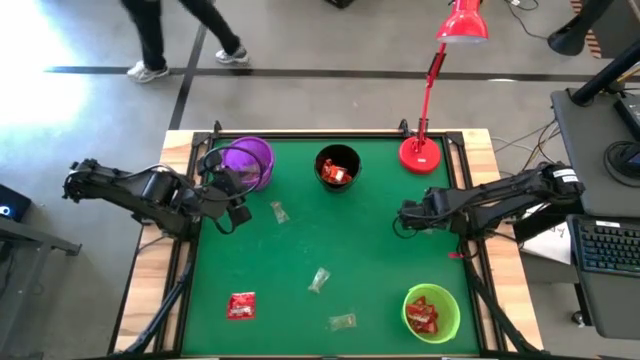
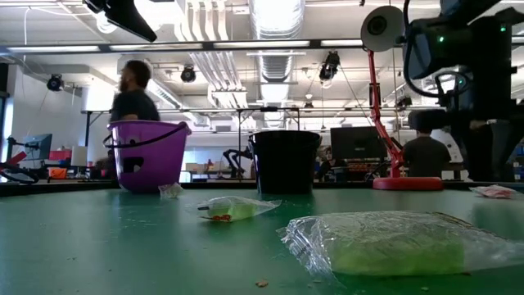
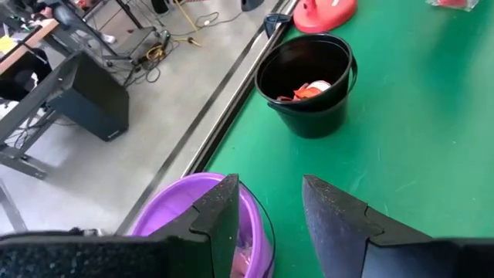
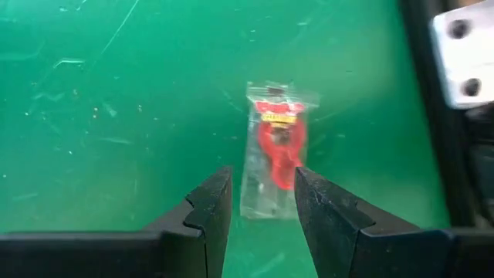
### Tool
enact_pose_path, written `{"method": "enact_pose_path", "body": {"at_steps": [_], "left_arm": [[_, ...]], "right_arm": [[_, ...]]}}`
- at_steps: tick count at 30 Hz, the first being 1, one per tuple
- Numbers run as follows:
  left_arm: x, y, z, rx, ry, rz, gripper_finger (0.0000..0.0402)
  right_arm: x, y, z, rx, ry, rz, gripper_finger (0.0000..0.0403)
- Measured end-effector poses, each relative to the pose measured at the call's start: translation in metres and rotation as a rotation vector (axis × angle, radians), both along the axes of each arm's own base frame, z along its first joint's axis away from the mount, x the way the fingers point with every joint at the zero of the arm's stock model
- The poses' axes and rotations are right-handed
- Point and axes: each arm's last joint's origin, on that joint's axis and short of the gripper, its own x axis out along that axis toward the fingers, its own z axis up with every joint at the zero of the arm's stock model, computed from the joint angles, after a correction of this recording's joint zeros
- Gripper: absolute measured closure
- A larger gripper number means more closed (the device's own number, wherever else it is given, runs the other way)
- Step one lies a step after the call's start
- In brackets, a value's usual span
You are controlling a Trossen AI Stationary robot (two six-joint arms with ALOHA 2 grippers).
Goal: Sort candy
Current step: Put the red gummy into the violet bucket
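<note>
Table [image 1: 380, 260] is covered in a bright green mat with a pale wood border around it. Three cups on it: a purple one [image 1: 246, 160] far left, translucent-looking with a black handle, a glossy black one [image 1: 337, 166] in the far middle with red and white candy inside, and a lime green one [image 1: 432, 311] near right, holding red wrappers. Loose candy: a red packet with white marks [image 1: 241, 305] near left, plus a few clear, pale ones [image 1: 319, 279] mid-table. One clear wrapper with a red shape and a yellow strip [image 4: 275, 147] lies on the green. The lamp [image 1: 440, 90] is red all over: shade, stem and base. Both arms are dark, nearly black.
</note>
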Motion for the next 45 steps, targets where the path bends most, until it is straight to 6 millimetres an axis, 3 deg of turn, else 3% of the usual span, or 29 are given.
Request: {"method": "enact_pose_path", "body": {"at_steps": [19,22,26,29,37,45], "left_arm": [[0.001,-0.001,-0.001,-0.025,0.008,-0.020,0.0274],[0.001,-0.001,-0.001,-0.025,0.009,-0.020,0.0274],[0.001,-0.001,-0.001,-0.025,0.009,-0.020,0.0274],[0.001,-0.001,-0.001,-0.025,0.009,-0.021,0.0274],[0.001,0.001,-0.001,-0.058,-0.029,0.023,0.0274],[-0.004,0.003,0.002,-0.129,-0.097,0.064,0.0274]], "right_arm": [[-0.015,-0.004,-0.041,0.041,-0.030,-0.043,0.0272],[-0.016,-0.004,-0.041,0.043,-0.022,-0.006,0.0296],[-0.013,-0.004,-0.039,0.044,-0.022,0.038,0.0356],[-0.011,-0.004,-0.036,0.047,-0.025,0.059,0.0384],[0.007,-0.004,-0.019,0.037,-0.090,0.139,0.0387],[0.041,-0.007,0.029,-0.097,-0.233,0.320,0.0388]]}}
